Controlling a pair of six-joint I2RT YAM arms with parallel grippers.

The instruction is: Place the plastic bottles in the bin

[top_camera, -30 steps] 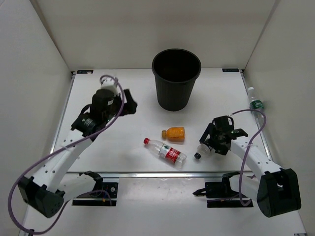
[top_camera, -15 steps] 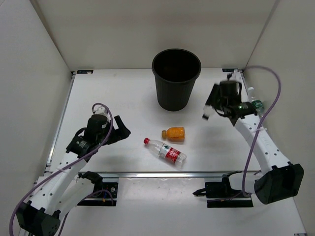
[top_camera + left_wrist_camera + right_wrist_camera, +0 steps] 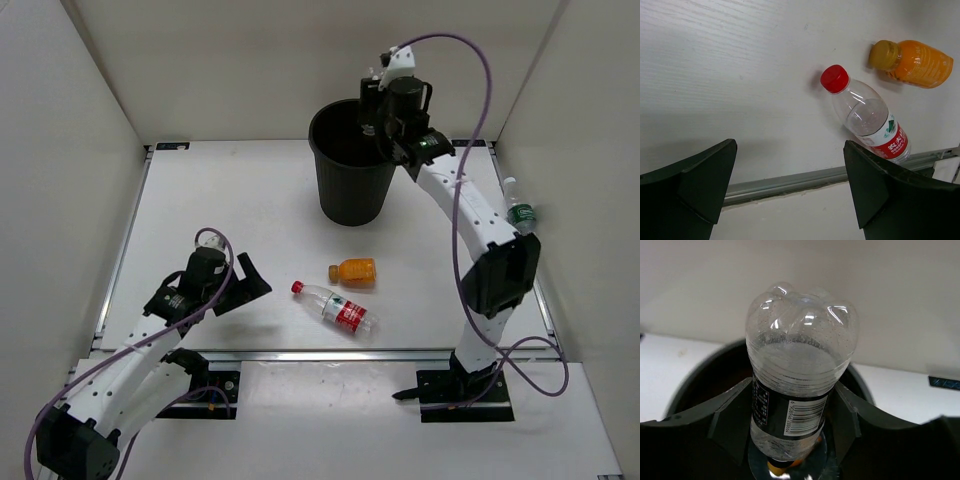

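Hovering low over the near left of the table [image 3: 200, 200], the left gripper [image 3: 248, 287] gapes wide and holds nothing. Just beyond it lie a red-capped bottle [image 3: 337, 308] and a stubby orange bottle [image 3: 354, 271], close together. A green-labelled bottle [image 3: 518, 208] sits at the right edge. Farthest back, the right gripper [image 3: 792, 412] clamps a dark-labelled clear bottle [image 3: 800, 355] above the black bin [image 3: 355, 195].

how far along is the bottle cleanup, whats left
Done: an orange bottle shows inside the bin. In hand: the right gripper holds a dark-label bottle over its mouth. Left: the red-cap bottle and orange bottle lie on the table, a green-label bottle sits at its right edge; the left gripper is open near the first.
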